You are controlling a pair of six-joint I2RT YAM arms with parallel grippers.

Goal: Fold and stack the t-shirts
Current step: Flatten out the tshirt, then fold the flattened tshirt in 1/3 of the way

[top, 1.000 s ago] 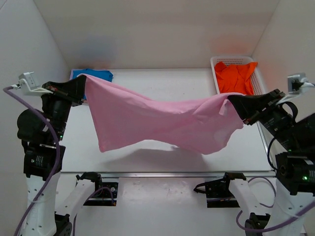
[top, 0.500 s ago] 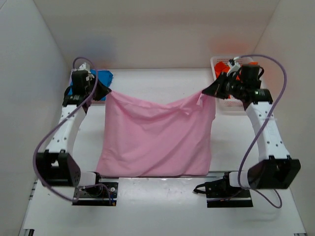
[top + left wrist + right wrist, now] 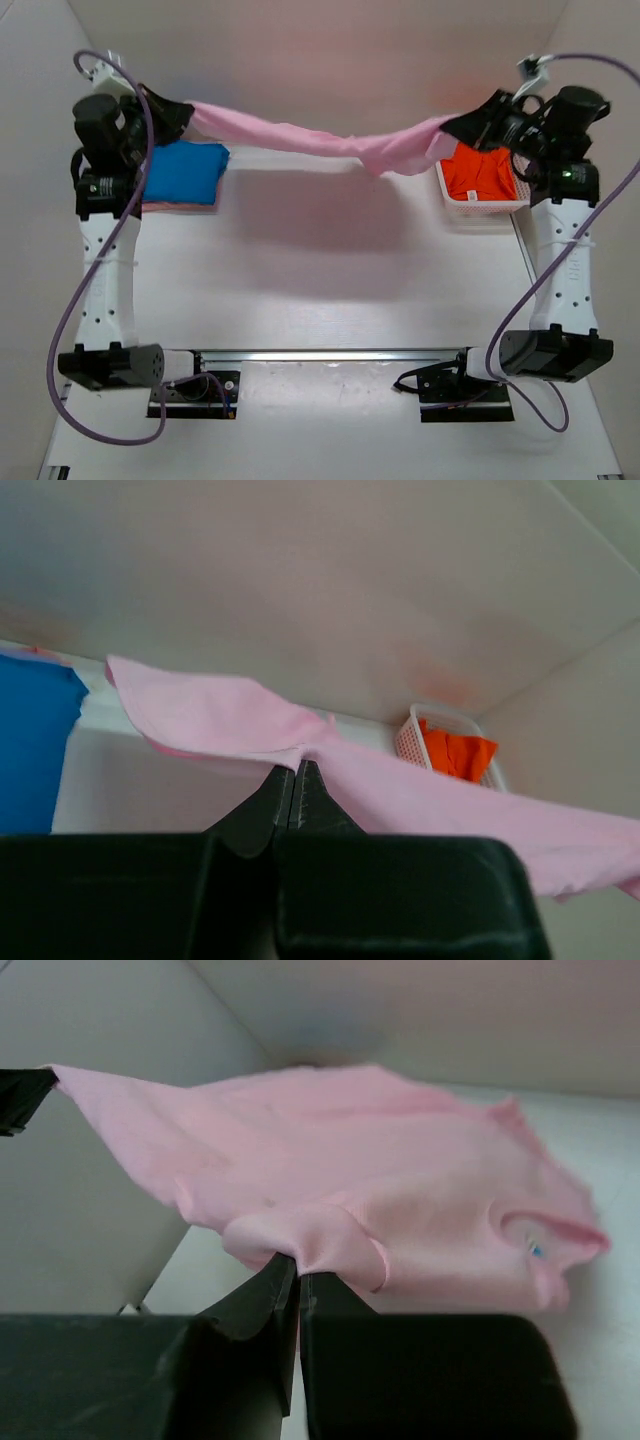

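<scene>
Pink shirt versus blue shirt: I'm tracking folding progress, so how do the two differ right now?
The pink shirt hangs in the air between the left gripper and right gripper; the blue shirt lies on the table. The pink shirt is stretched wide and bunched; the blue shirt is a compact folded rectangle. Both are plain cloth.

The white lattice basket (image 3: pixel 486 211) stands at the far right corner of the tabletop (image 3: pixel 330 280), its long side parallel to the right edge. The left wrist view shows its lattice wall (image 3: pixel 407 739) near the right side wall. A metal rail (image 3: pixel 330 353) runs along the near edge. White enclosure walls (image 3: pixel 320 60) border the far, left and right edges.
</scene>
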